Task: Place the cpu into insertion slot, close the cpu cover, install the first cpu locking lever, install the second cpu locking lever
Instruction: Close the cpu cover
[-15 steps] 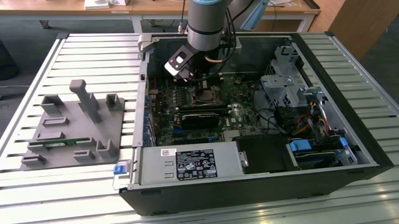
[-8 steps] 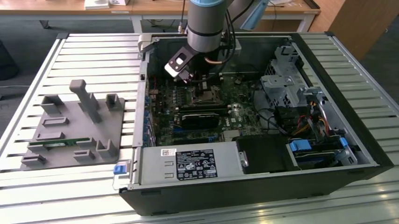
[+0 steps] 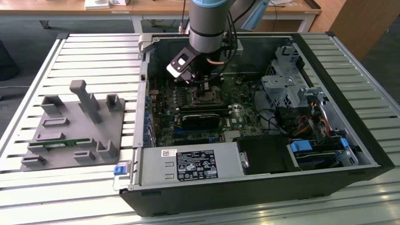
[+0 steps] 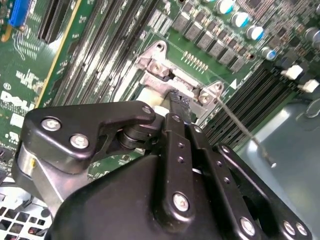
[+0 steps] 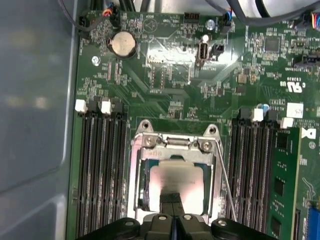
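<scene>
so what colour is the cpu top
Dull silver-tan; the small square metal cpu shows best in first wrist view.

The cpu (image 5: 176, 180) is finished in dull silver-tan, the cpu cover (image 5: 136, 180) in silver-grey, and the motherboard (image 5: 165, 85) in green.

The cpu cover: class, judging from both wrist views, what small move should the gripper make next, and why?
Probably press the cpu cover flat. The cpu lies under its window, the shut gripper rests its tip at the frame's edge, and the thin locking lever beside it looks unlatched.
</scene>
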Robot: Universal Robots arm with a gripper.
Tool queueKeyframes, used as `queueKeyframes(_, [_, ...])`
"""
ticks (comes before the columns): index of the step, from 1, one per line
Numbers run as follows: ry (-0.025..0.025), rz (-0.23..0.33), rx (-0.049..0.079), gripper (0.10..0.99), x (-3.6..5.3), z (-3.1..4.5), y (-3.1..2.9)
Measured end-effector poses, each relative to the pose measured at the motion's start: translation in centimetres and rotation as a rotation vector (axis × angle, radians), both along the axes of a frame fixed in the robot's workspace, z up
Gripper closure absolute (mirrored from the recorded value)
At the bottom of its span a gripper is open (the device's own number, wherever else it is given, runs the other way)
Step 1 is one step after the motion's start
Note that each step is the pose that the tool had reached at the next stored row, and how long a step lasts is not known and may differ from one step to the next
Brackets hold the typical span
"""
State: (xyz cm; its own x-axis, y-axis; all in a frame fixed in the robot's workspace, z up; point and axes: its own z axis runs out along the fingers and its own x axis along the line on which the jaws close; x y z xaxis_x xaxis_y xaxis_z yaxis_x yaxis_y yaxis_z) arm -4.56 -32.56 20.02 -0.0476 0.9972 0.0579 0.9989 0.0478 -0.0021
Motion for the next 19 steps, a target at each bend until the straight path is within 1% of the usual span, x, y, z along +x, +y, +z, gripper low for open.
queueKeyframes(3, [0.0001, 0.000, 0.000, 0.980, 0.36, 0.00, 0.05])
queueKeyframes(5, [-0.0003, 0.000, 0.000, 0.980, 0.36, 0.10, 0.09])
queueKeyframes(8, [0.0001, 0.000, 0.000, 0.980, 0.36, 0.50, 0.09])
queueKeyframes(9, [-0.0001, 0.000, 0.000, 0.980, 0.33, 0.50, 0.10])
queueKeyframes(11, [0.0000, 0.000, 0.000, 0.980, 0.13, 0.50, 0.09])
queueKeyframes(15, [0.0000, 0.000, 0.000, 0.980, -0.66, 0.50, 0.10])
queueKeyframes(19, [0.0002, 0.000, 0.000, 0.980, -0.80, 0.28, 0.09])
